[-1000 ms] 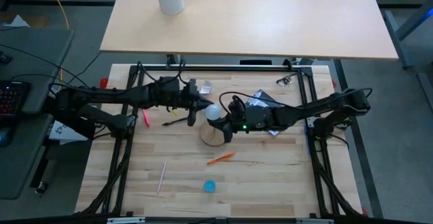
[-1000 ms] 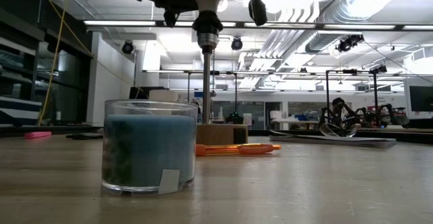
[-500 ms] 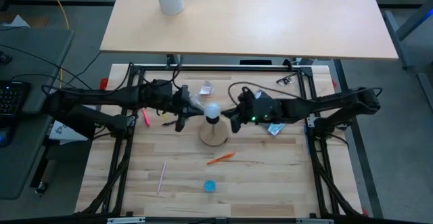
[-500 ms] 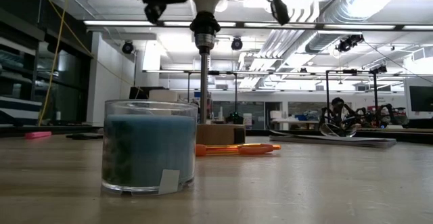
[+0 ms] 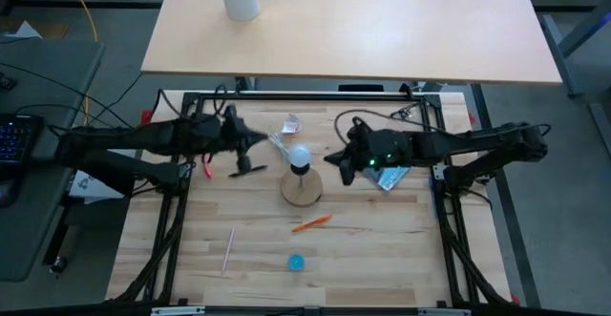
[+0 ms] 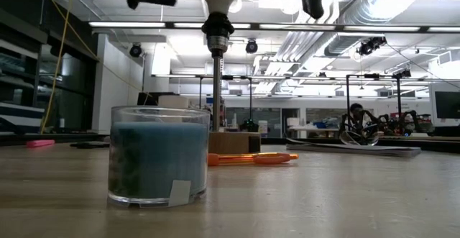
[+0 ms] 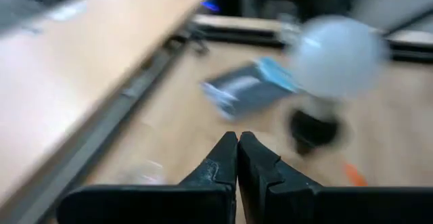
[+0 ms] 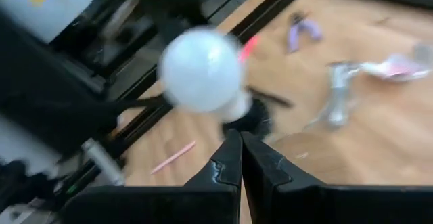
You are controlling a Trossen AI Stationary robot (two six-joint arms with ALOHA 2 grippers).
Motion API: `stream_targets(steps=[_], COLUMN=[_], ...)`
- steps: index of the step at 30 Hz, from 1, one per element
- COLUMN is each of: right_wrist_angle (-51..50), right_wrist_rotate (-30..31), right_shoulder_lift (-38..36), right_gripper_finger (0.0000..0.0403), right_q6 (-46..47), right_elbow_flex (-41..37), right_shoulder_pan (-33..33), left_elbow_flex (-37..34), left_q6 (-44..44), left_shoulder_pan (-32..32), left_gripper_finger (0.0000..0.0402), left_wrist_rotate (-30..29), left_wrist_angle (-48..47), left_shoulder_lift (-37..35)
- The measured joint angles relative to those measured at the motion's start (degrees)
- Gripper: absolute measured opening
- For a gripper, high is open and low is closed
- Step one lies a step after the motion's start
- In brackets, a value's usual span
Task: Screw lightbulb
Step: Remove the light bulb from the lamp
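Note:
The white lightbulb stands upright with its screw base in the dark socket atop a thin post on the round wooden base. My left gripper is shut and empty, to the left of the bulb and clear of it. My right gripper is also shut and empty, just to the right of the bulb. The left wrist view shows the bulb ahead of the shut fingertips. In the right wrist view the bulb is beyond that gripper.
A blue candle jar sits near the front edge, an orange pen in front of the wooden base, and a pink stick at front left. A black tool, a clear wrapper and a blue packet lie around the lamp.
Both grippers have drawn back from the bulb and risen a little, the left toward the table's left edge, the right toward its right edge. Both stay shut. The bulb stays upright in the socket.

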Motion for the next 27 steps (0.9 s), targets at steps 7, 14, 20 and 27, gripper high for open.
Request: stream_targets(steps=[7, 14, 20, 27], right_wrist_angle=[12.0, 26.2, 23.3, 15.3], right_wrist_rotate=[-4.6, -5.3, -5.3, -5.5], right_shoulder_lift=[8.5, 13.9, 13.6, 8.6], right_gripper_finger=[0.0, 0.0, 0.0, 0.0], right_q6=[0.5, 0.5, -0.7, -4.3], right_elbow_flex=[0.0, 0.0, 0.0, 0.0], right_shoulder_pan=[3.1, 2.8, 1.2, -1.1], left_elbow_flex=[0.0, -0.1, -0.1, 0.0], left_q6=[2.1, -0.8, -3.4, -3.9], left_shoulder_pan=[8.4, 9.0, 7.5, 5.4], left_gripper_finger=[0.0, 0.0, 0.0, 0.0], left_wrist_rotate=[10.2, 18.2, 19.6, 21.6], left_wrist_angle=[13.8, 28.4, 28.3, 15.9], left_shoulder_lift=[10.0, 19.1, 20.1, 15.2])
